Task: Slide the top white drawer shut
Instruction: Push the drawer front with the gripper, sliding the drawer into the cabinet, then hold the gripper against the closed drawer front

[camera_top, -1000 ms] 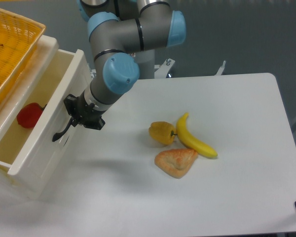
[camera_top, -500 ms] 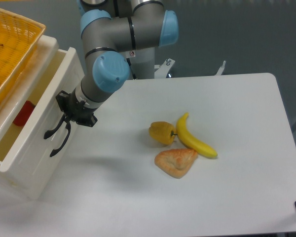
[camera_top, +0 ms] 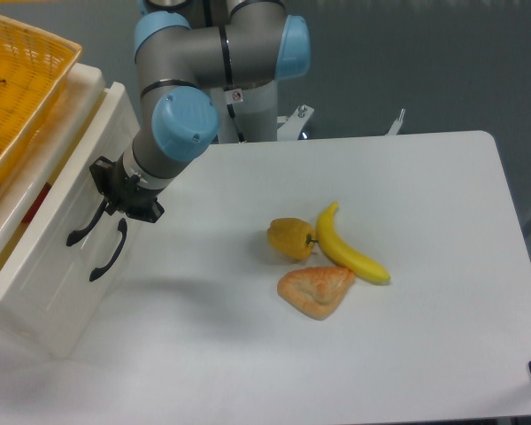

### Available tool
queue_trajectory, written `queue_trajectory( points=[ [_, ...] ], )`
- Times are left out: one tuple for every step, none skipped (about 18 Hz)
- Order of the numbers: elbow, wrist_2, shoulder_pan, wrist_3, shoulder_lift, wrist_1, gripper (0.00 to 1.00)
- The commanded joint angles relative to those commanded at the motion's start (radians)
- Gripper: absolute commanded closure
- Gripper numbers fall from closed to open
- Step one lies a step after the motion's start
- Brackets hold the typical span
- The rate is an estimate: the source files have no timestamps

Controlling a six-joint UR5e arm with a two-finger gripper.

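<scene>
The top white drawer of the small cabinet at the left edge stands only a little open, and its front almost lines up with the lower drawer. Its curved black handle sits just above the lower drawer's handle. My gripper presses against the top drawer's front right by the upper end of its handle. Its black fingers look shut with nothing between them. A sliver of a red object shows inside the drawer.
A yellow wicker basket sits on top of the cabinet. A yellow pepper, a banana and a triangular pastry lie together mid-table. The arm's base stands at the back of the table.
My gripper has moved left against the drawer front and the top drawer has slid far into the cabinet. The red object inside is now almost covered.
</scene>
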Motion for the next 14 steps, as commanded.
queue_trajectory(
  points=[
    [0.000,0.000,0.000,0.000,-0.002,0.000,1.00],
    [0.000,0.000,-0.002,0.000,-0.002,0.000,1.00],
    [0.000,0.000,-0.002,0.000,0.000,0.000,1.00],
    [0.000,0.000,-0.003,-0.002,0.000,0.000,1.00],
    [0.000,0.000,-0.005,-0.002,0.000,0.000,1.00],
    [0.000,0.000,-0.009,-0.002,0.000,0.000,1.00],
    [0.000,0.000,-0.012,-0.002,0.000,0.000,1.00],
    [0.000,0.000,-0.014,-0.002,0.000,0.000,1.00],
    [0.000,0.000,-0.014,-0.002,0.000,0.000,1.00],
    [0.000,0.000,-0.015,-0.002,0.000,0.000,1.00],
    [0.000,0.000,-0.017,-0.002,-0.002,0.000,1.00],
    [0.000,0.000,-0.017,-0.002,-0.002,0.000,1.00],
    [0.000,0.000,-0.017,-0.002,-0.002,0.000,1.00],
    [0.000,0.000,-0.017,-0.002,-0.002,0.002,1.00]
  ],
)
